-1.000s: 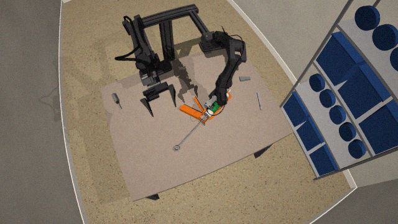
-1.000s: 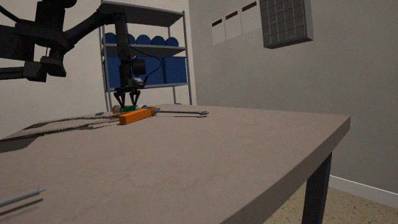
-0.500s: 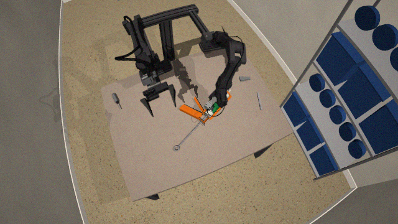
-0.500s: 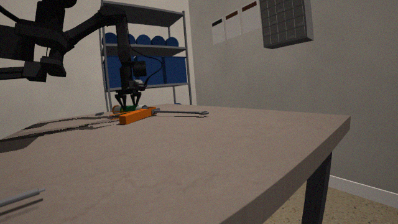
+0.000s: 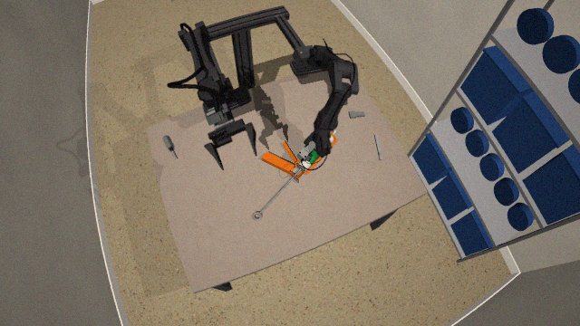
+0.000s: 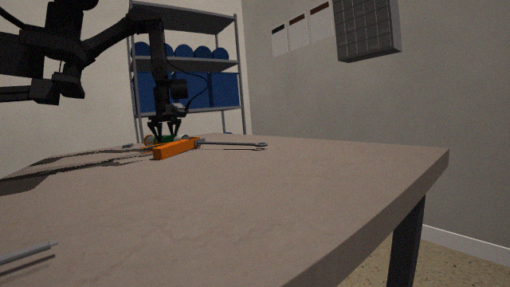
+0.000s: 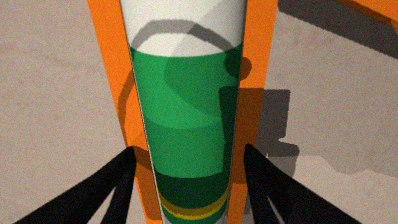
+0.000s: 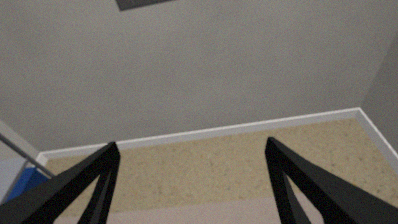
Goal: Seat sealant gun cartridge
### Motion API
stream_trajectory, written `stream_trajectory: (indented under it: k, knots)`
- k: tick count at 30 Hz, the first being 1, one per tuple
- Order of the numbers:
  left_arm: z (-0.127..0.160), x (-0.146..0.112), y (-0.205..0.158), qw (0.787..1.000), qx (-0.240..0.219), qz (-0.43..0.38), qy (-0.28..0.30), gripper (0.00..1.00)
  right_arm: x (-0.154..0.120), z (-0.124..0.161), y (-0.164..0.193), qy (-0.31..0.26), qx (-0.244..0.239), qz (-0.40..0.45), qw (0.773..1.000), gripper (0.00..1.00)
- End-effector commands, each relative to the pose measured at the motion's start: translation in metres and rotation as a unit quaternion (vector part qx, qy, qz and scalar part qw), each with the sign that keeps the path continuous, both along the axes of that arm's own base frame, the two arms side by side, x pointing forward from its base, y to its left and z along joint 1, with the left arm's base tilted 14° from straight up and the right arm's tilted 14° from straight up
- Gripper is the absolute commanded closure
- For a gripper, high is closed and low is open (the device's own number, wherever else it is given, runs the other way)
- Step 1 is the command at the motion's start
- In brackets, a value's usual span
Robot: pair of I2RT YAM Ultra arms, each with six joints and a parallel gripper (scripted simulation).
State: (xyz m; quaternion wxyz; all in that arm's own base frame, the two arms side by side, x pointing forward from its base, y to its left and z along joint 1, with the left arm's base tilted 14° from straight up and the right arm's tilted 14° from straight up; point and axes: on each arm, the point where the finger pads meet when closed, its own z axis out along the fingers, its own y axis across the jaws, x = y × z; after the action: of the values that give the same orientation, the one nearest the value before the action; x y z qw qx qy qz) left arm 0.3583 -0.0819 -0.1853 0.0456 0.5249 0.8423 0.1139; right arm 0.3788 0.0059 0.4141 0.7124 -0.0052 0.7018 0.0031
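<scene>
The orange sealant gun (image 5: 277, 163) (image 6: 175, 148) (image 7: 107, 45) lies on the table with its plunger rod (image 5: 276, 195) (image 6: 231, 143) drawn back. The green and white cartridge (image 5: 314, 157) (image 7: 185, 90) lies between the gun's side rails. The front ring (image 5: 334, 140) is small in the top view, and a gap at its cup cannot be judged. My left gripper (image 6: 166, 138) (image 7: 189, 152) is open, pointing down, its fingertips at either side of the cartridge by the rails, without visible grip. My right gripper (image 5: 238, 161) (image 8: 191, 146) is open and empty, raised off to the side of the gun's handle.
On the table (image 5: 236, 254) (image 6: 239, 191) lie a grey-handled screwdriver (image 5: 169, 143), a small grey piece (image 5: 356, 114) and a thin rod-like tool (image 5: 378, 148). The screwdriver and right arm are on the handle's side. A shelf with blue bins (image 5: 535, 129) stands beyond the table.
</scene>
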Motion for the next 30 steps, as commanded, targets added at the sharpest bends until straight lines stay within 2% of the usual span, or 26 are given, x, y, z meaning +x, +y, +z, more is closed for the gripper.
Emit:
stream_trajectory:
  k: [1, 6, 12, 15, 24, 25, 30]
  knots:
    - [0.006, 0.018, -0.011, 1.0, -0.017, -0.006, -0.021, 0.27, -0.013, 0.03, 0.004, -0.033, -0.004, 0.009, 0.999, 0.0]
    - [0.01, 0.006, -0.007, 1.0, -0.015, -0.006, -0.015, 0.27, -0.013, 0.03, 0.004, -0.033, -0.004, 0.009, 0.999, 0.0]
    - [-0.003, 0.004, -0.004, 1.0, -0.012, -0.005, -0.005, 0.27, -0.013, 0.03, 0.004, -0.033, -0.004, 0.009, 0.999, 0.0]
    - [-0.001, 0.012, -0.006, 1.0, -0.015, -0.004, -0.013, 0.27, -0.013, 0.03, 0.004, -0.033, -0.004, 0.009, 0.999, 0.0]
    - [-0.004, 0.008, -0.005, 1.0, -0.013, -0.004, -0.007, 0.27, -0.013, 0.03, 0.004, -0.033, -0.004, 0.009, 0.999, 0.0]
    - [-0.005, 0.005, -0.005, 1.0, -0.011, -0.006, -0.001, 1.0, -0.013, 0.03, 0.004, -0.033, -0.004, 0.009, 0.999, 0.0]
    - [-0.007, 0.0, -0.003, 1.0, -0.01, 0.001, 0.007, 1.0, -0.013, 0.03, 0.004, -0.033, -0.004, 0.009, 0.999, 0.0]
